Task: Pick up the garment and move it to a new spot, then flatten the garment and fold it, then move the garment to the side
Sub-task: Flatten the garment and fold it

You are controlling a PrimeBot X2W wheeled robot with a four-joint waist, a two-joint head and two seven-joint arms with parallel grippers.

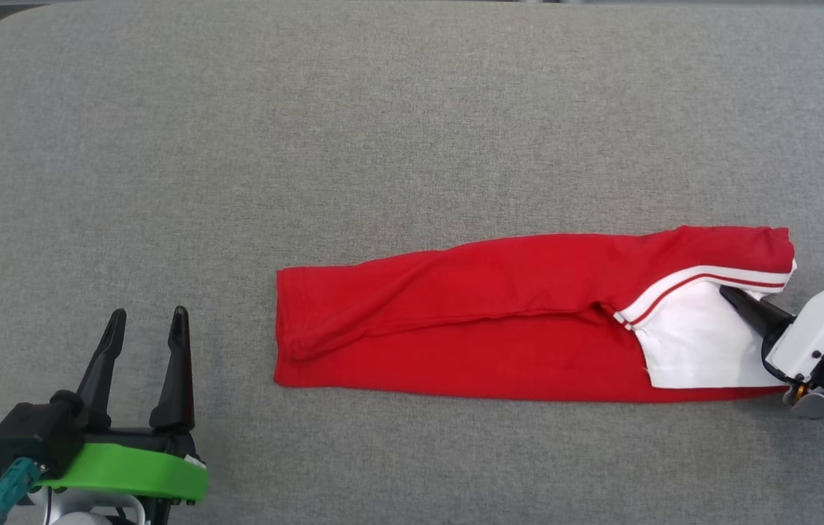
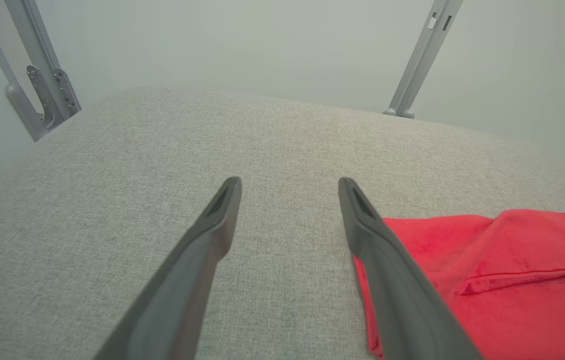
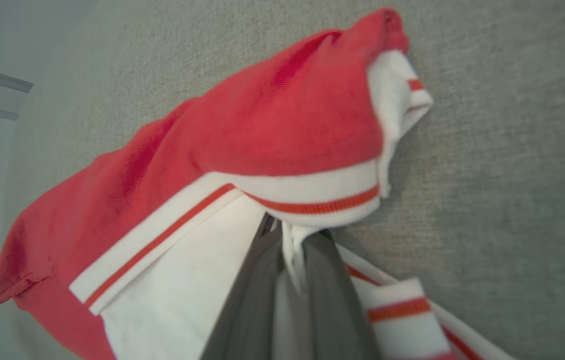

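Right gripper (image 3: 292,237) pinches tight on the white panel (image 3: 197,280) of the red garment (image 1: 499,328), folded lengthwise on the grey table (image 1: 383,109); left gripper (image 1: 148,315) gapes empty near its other end. Carry your held end across low, keeping edges aligned

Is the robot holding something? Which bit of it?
Yes. The right end effector pinches the garment by the white cloth just under its striped band. The left end effector is open and holds nothing.
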